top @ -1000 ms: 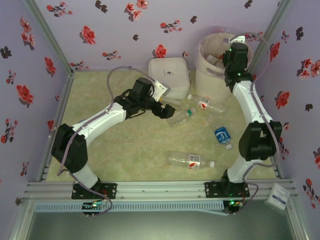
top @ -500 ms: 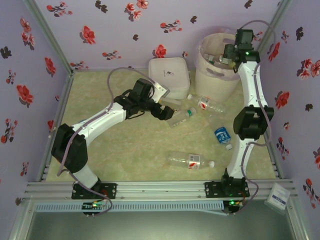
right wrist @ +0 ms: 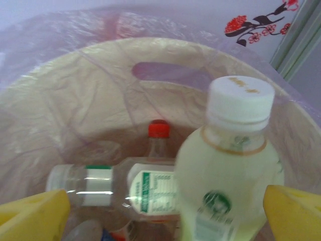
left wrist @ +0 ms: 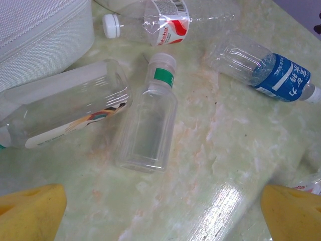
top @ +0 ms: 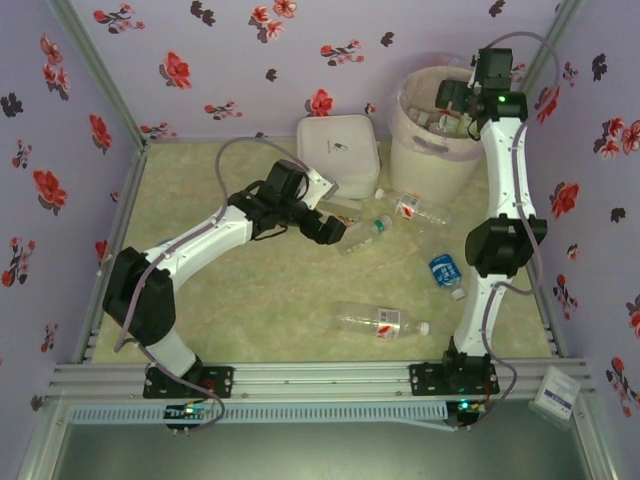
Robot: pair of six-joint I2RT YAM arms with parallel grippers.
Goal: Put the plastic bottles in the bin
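My right gripper (top: 452, 100) hangs over the bin (top: 415, 140), open. In the right wrist view a pale bottle with a white cap (right wrist: 228, 175) is blurred between the wide-apart yellow fingertips (right wrist: 32, 216), touching neither, above the bin's opening. Other bottles (right wrist: 150, 188) lie inside. My left gripper (top: 335, 228) is open low over the table. Ahead of it lie a square green-banded bottle (left wrist: 148, 125) and a clear bottle (left wrist: 65, 108). Further off are a red-label bottle (top: 412, 208), a blue-label one (top: 446, 272) and another red-label one (top: 382, 320).
A flat white square box (top: 338, 150) sits beside the bin at the back, right next to the clear bottle (left wrist: 65, 108). Floral walls close in the table on three sides. A metal rail runs along the near edge.
The right arm is still over the bin, and its jaws have gone from nearly shut to wide open, releasing the pale bottle. The left arm shifted slightly.
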